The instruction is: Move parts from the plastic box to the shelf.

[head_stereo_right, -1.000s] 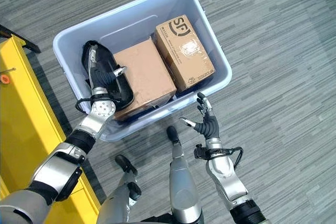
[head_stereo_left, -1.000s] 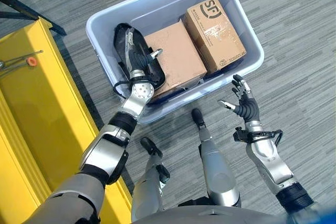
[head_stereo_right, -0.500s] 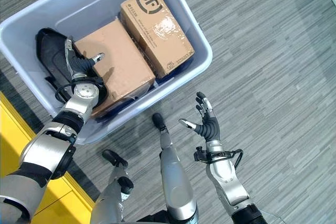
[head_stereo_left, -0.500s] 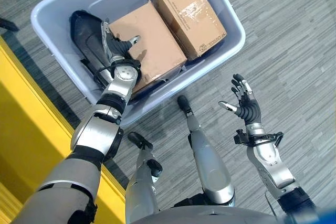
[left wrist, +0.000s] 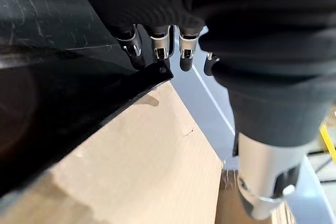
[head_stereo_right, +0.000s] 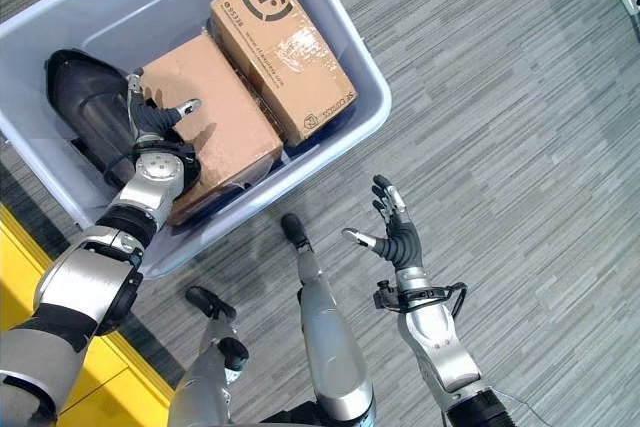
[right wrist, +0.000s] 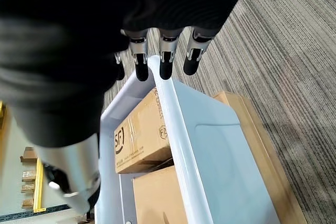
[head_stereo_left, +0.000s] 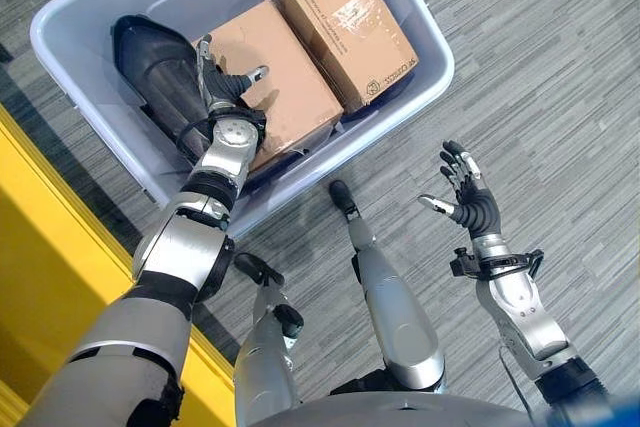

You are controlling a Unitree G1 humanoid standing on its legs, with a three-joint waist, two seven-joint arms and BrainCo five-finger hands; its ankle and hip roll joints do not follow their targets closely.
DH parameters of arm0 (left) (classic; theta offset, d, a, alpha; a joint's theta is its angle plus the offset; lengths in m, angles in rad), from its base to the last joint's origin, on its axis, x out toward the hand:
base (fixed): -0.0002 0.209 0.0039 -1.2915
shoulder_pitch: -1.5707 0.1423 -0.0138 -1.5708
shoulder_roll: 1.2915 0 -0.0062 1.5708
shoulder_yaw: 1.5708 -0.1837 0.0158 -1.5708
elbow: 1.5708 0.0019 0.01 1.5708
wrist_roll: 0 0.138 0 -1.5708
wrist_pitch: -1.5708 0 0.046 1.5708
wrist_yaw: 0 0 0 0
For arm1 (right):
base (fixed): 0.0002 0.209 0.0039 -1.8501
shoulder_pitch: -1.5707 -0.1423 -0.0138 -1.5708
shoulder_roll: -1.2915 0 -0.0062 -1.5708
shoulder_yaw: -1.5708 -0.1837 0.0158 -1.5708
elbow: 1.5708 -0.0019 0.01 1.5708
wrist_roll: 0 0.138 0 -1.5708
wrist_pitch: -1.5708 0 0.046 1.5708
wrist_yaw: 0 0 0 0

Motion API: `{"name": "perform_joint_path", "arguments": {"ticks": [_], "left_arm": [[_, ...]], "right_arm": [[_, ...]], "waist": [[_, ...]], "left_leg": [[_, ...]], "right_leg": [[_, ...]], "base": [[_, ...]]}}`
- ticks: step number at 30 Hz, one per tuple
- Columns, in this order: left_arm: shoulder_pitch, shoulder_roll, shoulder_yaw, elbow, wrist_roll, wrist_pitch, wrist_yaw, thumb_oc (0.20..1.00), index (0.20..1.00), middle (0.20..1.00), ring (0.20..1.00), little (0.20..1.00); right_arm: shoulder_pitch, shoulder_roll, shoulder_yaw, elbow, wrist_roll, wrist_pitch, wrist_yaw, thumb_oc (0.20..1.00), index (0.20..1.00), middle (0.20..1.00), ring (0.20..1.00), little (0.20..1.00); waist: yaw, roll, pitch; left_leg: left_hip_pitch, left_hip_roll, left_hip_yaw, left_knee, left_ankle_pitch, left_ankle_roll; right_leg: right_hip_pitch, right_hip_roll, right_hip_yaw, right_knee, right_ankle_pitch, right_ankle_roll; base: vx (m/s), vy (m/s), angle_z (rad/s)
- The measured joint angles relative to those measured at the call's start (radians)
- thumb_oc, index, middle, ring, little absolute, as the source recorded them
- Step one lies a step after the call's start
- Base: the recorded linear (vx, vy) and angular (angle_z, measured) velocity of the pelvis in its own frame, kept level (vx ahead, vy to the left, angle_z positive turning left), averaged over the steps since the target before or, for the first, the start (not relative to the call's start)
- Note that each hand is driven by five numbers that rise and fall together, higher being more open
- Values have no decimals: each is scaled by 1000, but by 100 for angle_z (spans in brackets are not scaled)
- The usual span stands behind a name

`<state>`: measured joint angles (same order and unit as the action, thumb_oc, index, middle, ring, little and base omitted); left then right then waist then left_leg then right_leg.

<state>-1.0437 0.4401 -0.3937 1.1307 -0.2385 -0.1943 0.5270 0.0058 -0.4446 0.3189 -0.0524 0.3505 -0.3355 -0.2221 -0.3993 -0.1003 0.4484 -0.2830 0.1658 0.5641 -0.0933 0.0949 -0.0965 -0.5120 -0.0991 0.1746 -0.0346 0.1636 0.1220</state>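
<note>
The step in hand looks like the first pick: the left hand (head_stereo_left: 222, 97) is reached into the plastic box (head_stereo_left: 428, 42) and lies over the black part (head_stereo_left: 150, 62) at the box's left end, its fingers (left wrist: 157, 45) reaching along the part's edge where it meets the plain cardboard box (head_stereo_left: 275, 82). The thumb sticks out over that cardboard box, and the fingers are still open and have not closed on the part. A second cardboard box (head_stereo_left: 345, 12), printed and taped, lies to the right of the plain one, touching it. The right hand (head_stereo_left: 465, 197) hangs over the carpet (head_stereo_left: 560, 77) near the box's right corner, fingers spread apart and holding nothing. The yellow shelf (head_stereo_left: 50, 247) stands at the left. Next, the left hand would need a sure hold on the black part before lifting it out toward the shelf.
</note>
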Motion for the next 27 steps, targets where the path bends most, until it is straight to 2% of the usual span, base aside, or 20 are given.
{"name": "perform_joint_path", "arguments": {"ticks": [2, 3, 10, 13, 18, 21, 27], "left_arm": [[0, 13, -35, -1, 31, 9, -23, 1000, 1000, 1000, 1000, 1000], [0, 25, -92, -2, 100, 17, -44, 1000, 1000, 1000, 1000, 1000], [1, 11, -217, -80, 258, 15, -93, 1000, 1000, 1000, 1000, 1000], [0, 22, -306, -106, 345, 13, -108, 1000, 1000, 1000, 1000, 1000], [0, 25, -372, -124, 466, 12, -135, 1000, 1000, 1000, 1000, 1000], [0, 56, -432, -171, 545, 9, -140, 1000, 1000, 1000, 1000, 1000], [-6, 104, -477, -278, 669, -12, -159, 1000, 1000, 1000, 1000, 1000]], "right_arm": [[0, 0, -1, 0, 0, 0, 6, 1000, 1000, 1000, 1000, 1000], [2, 0, -2, 0, 0, 0, 21, 1000, 1000, 1000, 1000, 1000], [3, -3, -4, 0, 0, 0, 46, 1000, 1000, 1000, 1000, 1000], [4, -5, -15, 0, 0, 0, 56, 1000, 1000, 1000, 1000, 1000], [6, -9, -43, 0, 0, 0, 62, 1000, 1000, 1000, 1000, 1000], [8, -10, -47, 0, 0, 0, 62, 1000, 1000, 1000, 1000, 1000], [34, -49, -80, 0, 0, -1, 63, 1000, 1000, 1000, 1000, 1000]], "waist": [[1, 1, -1], [3, 2, -5], [10, 3, -6], [10, 7, -6], [10, 24, -6], [11, 38, -6], [30, 74, -4]], "left_leg": [[0, -1, 2, 0, 0, 0], [-2, -4, 2, 0, 1, 1], [-12, -11, -4, 0, 3, 4], [-12, -12, -4, 0, 3, 4], [-12, -15, -3, 0, 3, 5], [-12, -17, -3, 0, 3, 5], [-14, -24, -5, 0, 3, 5]], "right_leg": [[-1, -1, 2, 0, 1, 1], [-4, -4, 2, 0, 1, 0], [-11, -12, 0, 0, 2, 1], [-11, -13, 0, 0, 2, 1], [-11, -16, 0, 0, 3, 1], [-12, -18, 0, -1, 3, 2], [-12, -26, 1, -4, 5, 5]], "base": [[-4, 5, -3], [0, 0, 0], [-5, 3, 2], [0, 0, 0], [0, 0, 0], [0, 0, 0], [0, 0, 0]]}}
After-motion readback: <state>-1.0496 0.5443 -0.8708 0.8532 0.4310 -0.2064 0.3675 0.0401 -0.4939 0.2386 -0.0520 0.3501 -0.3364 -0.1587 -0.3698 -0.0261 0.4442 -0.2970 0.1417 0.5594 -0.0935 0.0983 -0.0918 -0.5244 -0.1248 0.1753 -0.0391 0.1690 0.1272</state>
